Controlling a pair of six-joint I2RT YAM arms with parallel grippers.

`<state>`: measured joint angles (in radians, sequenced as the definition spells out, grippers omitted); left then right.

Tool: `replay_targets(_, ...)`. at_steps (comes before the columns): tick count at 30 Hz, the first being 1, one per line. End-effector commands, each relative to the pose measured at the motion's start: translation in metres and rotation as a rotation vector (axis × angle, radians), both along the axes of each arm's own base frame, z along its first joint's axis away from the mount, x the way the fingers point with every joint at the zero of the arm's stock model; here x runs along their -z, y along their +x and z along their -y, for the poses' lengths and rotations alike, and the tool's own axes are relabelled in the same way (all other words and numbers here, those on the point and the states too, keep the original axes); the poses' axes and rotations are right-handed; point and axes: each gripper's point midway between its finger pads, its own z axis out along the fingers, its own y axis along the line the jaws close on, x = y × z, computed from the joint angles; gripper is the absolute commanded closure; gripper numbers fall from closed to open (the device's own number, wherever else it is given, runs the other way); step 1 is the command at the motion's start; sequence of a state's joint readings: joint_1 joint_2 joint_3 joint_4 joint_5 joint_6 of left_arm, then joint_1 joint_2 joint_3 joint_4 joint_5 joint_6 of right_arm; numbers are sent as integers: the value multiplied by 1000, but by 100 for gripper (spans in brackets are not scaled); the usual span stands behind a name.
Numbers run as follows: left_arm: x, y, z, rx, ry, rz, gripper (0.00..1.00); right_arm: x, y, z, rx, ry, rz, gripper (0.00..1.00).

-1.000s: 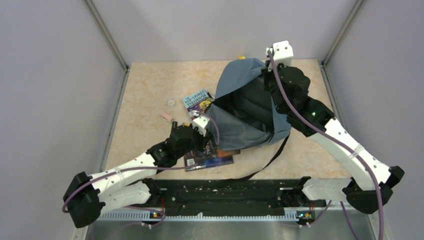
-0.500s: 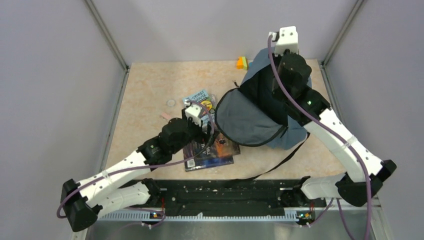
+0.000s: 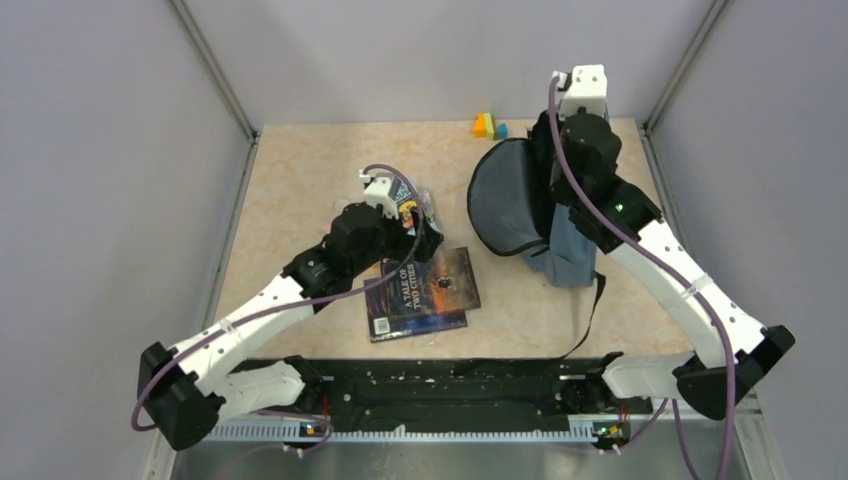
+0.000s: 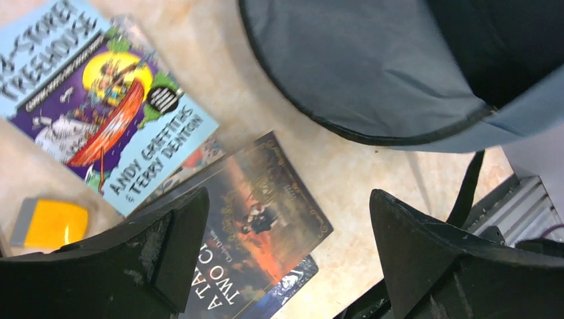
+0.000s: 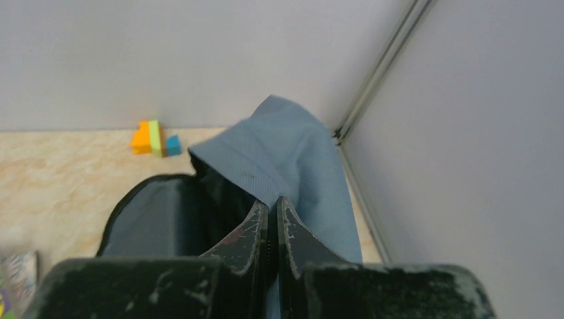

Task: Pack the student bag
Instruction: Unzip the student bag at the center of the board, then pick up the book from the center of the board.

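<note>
1x bag [image 3: 505,200]: upright, far-right of worktop [image 3: 300,180], mouth facing L. My R gripper [image 5: 273,207]: pinching its top edge. My L gripper [image 4: 287,203]: jaws spread, empty, over books [image 4: 259,219]; bag lies to its R.

Beige table [image 3: 300,180]: books [image 3: 425,290] mid-front, coloured blocks [image 3: 488,126] at back, student bag [image 3: 510,195] rt side.

Even diffuse light, faint shadows; top view sharp; L fingers [image 4: 143,266] blurry close-up.
</note>
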<state>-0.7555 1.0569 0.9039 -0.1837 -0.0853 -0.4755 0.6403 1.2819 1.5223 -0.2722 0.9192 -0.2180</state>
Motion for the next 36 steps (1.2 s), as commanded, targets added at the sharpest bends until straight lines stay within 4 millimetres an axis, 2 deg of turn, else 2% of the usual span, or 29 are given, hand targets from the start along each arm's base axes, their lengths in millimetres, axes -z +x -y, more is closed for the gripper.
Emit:
replay_targets(1, 29, 13, -6, -48, -116, -169, 5, 16, -20, -4, -89, 188, 34, 100)
replay_targets(5, 42, 32, -26, -141, -120, -177, 5, 30, -33, 4, -85, 230, 41, 100)
replay_targets(11, 50, 46, -29, -161, -75, -182, 5, 24, -47, 30, 10, 178, 57, 100)
replay_targets(15, 64, 68, -43, -239, -29, -194, 5, 19, -52, 42, 57, 156, 67, 100)
replay_targets(23, 87, 117, -73, -391, -126, -243, 5, 18, -57, 36, -5, 196, 73, 100)
replay_targets(25, 99, 126, -81, -431, -154, -268, 5, 18, -57, 35, -12, 195, 69, 100)
replay_targets(29, 115, 137, -91, -451, -239, -299, 5, 17, -57, 32, -34, 193, 66, 100)
replay_targets(33, 130, 144, -88, -431, -253, -338, 5, 15, -56, 30, -50, 197, 73, 100)
replay_targets(36, 149, 145, -89, -420, -249, -414, 5, 14, -56, 27, -64, 199, 75, 100)
